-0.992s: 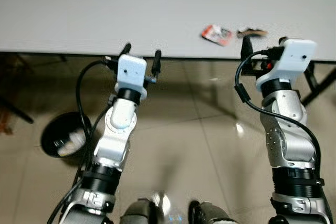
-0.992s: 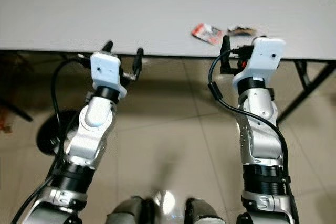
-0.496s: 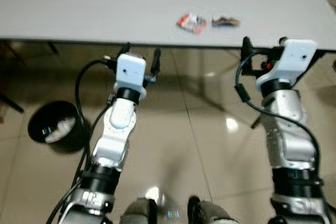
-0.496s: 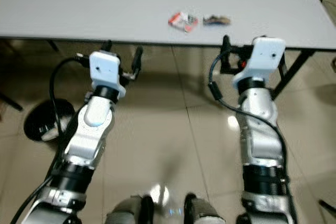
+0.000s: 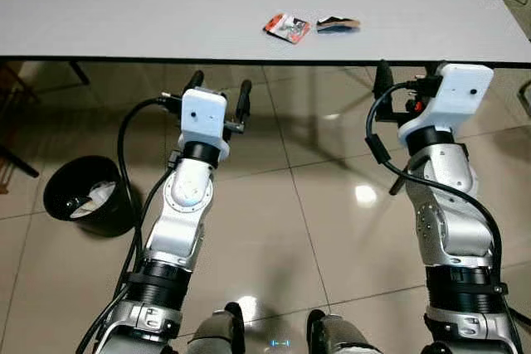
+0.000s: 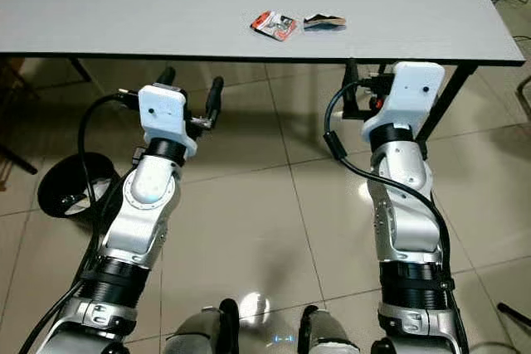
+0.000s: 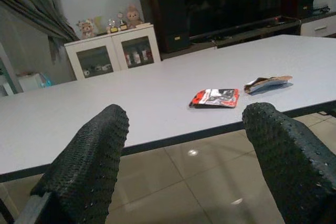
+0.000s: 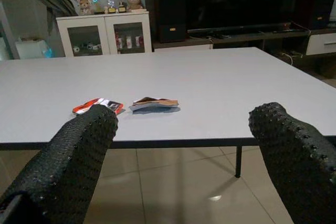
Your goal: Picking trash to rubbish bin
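Trash on the tabletop, both hands empty

Trash means two scraps lying side by side near the tabletop's (image 5: 124, 6) near edge: a red wrapper (image 5: 286, 26) and, just right of it, a crumpled brown-and-white packet (image 5: 338, 24). Both look thin, light and soft; they would likely slide or buckle under a push, so pinching a raised fold or lifted edge seems safest. The right hand (image 5: 408, 89) is held above tabletop height, just short of the near edge, near and slightly right of the scraps, fingers spread. The left hand (image 5: 218, 93), also spread and empty, sits lower left. A black rubbish bin (image 5: 87, 196) stands on the tiled floor (image 5: 315, 230) at far left, in front of the tabletop, with open floor between.
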